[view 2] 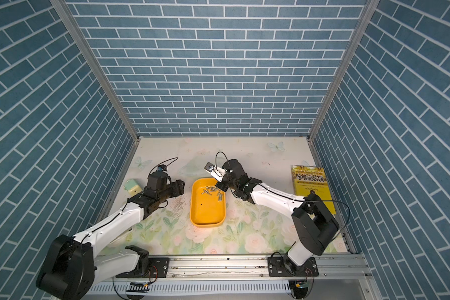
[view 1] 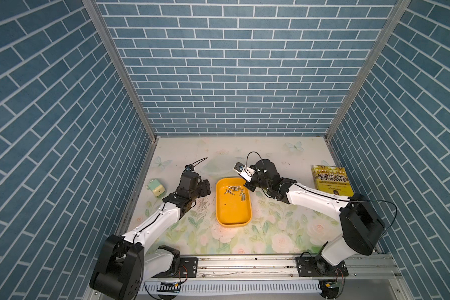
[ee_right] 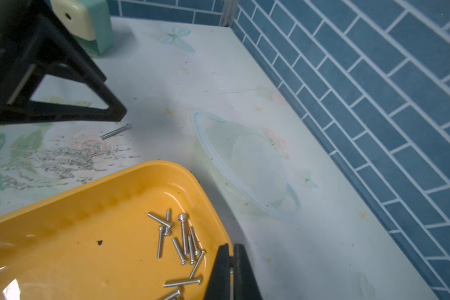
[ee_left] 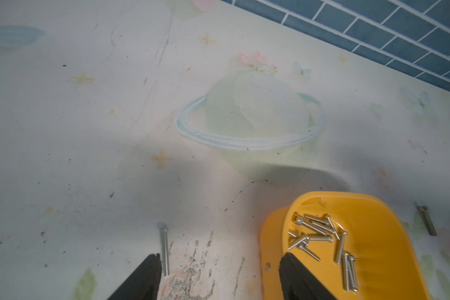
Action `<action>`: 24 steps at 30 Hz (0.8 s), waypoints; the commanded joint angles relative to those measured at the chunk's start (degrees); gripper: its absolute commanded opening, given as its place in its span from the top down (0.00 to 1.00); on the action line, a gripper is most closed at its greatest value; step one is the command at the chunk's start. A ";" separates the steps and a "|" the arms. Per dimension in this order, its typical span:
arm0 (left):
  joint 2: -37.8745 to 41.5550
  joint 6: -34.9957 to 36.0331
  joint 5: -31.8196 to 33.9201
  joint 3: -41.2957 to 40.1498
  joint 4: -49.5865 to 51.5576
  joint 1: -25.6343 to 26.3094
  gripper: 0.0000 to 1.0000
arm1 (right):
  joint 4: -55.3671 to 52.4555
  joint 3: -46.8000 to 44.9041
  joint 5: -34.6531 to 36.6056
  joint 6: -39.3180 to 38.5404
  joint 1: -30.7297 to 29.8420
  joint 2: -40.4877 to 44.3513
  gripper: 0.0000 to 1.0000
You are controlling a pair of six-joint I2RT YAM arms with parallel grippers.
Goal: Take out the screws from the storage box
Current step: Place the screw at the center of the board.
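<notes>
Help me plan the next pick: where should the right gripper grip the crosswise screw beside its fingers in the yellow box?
Take that screw at mid-shank, straight down from above, jaws across its length: it lies flat on the storage box floor, and another screw ends close by its head.

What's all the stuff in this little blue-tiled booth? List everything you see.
box: one, yellow-orange, mid-mat
screws: about a dozen, silver, in the box's far end
loose screws: at least two, silver, on the mat; one left of the box, one right of it
sharpener: one, mint and cream, left edge
book: one, yellow, right edge
mat: one, floral, under everything
walls: blue brick, three sides
left gripper: black, open, left of the box
right gripper: black, shut, at the box's far right corner
</notes>
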State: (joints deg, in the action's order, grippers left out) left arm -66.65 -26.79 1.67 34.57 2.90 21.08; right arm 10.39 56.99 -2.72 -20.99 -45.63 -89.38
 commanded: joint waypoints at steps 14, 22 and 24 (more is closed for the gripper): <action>-8.97 6.39 0.86 10.24 3.50 17.33 0.27 | 9.08 -14.73 8.73 16.83 7.30 0.57 1.00; -15.85 7.16 -3.52 15.41 5.65 19.70 0.32 | 7.41 -14.56 12.83 18.91 7.81 -3.60 1.00; -16.93 7.12 -2.88 15.96 6.22 19.88 0.32 | 7.60 -15.10 12.83 19.73 8.15 -3.69 1.00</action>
State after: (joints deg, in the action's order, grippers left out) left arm -82.52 -20.53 -0.56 49.17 6.61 40.56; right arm 17.54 42.54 7.94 -4.64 -38.02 -92.68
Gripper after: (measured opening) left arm 0.684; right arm 0.053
